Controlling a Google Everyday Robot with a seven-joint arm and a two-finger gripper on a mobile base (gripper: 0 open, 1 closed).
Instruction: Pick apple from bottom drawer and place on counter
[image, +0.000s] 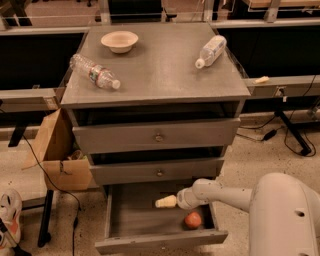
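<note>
The apple (193, 220) sits low in the frame, at the right front of the open bottom drawer (132, 218). The gripper (166, 201) hangs just up and left of it, not touching. I cannot tell if the claw is open. The apple looks hard, smooth and light, so it could roll. Squeeze its round middle.
</note>
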